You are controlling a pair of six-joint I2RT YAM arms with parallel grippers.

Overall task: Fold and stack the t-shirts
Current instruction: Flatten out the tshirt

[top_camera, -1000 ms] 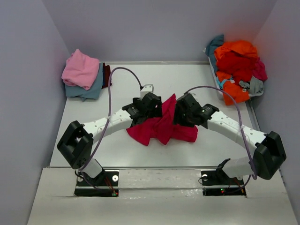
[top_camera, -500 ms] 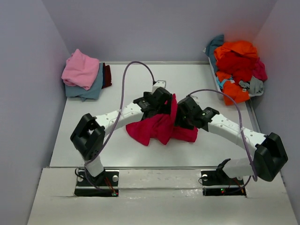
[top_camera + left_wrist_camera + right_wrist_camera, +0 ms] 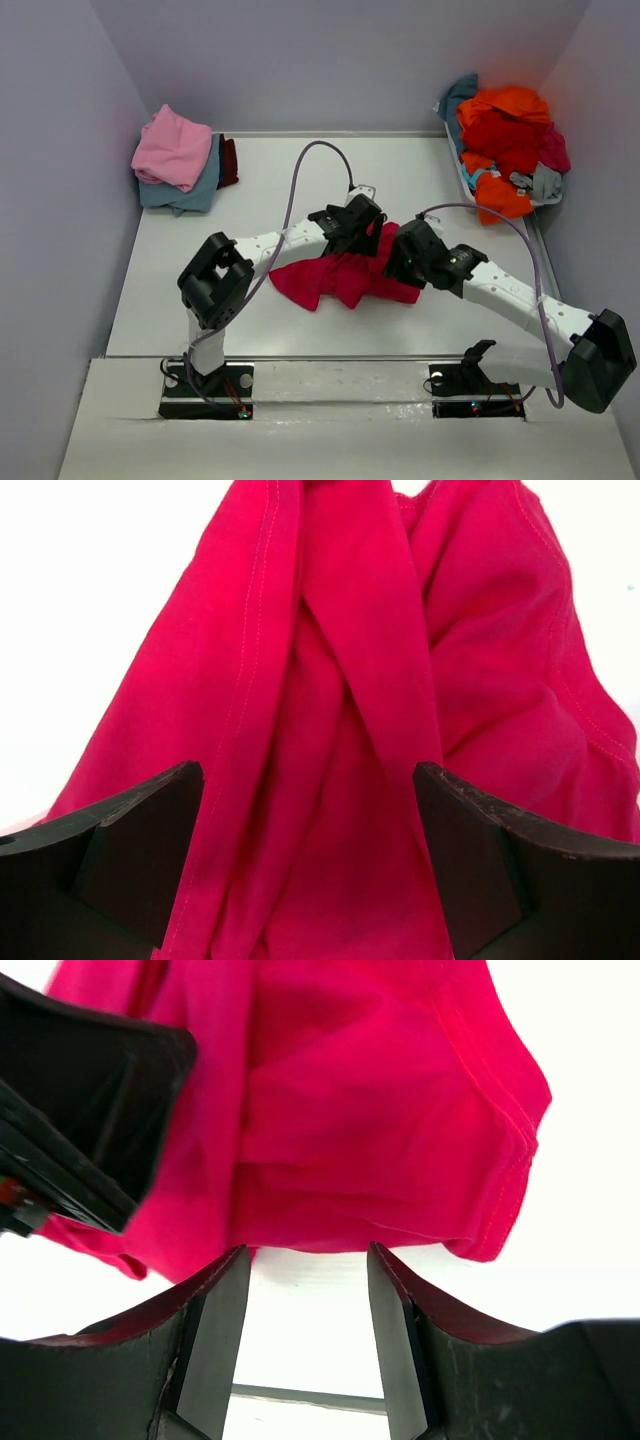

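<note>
Under your left claw (image 3: pixel 305 780), spread wide and holding nothing, lies the crumpled magenta-red t-shirt (image 3: pixel 330 680). Your right claw (image 3: pixel 307 1260) stands half open and empty at the shirt's edge. You'll find that shirt in the middle of the surface (image 3: pixel 180 260).

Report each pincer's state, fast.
Left pincer: open, over the magenta-red t-shirt, gripping nothing.
Right pincer: open, at that t-shirt's edge, gripping nothing.
</note>
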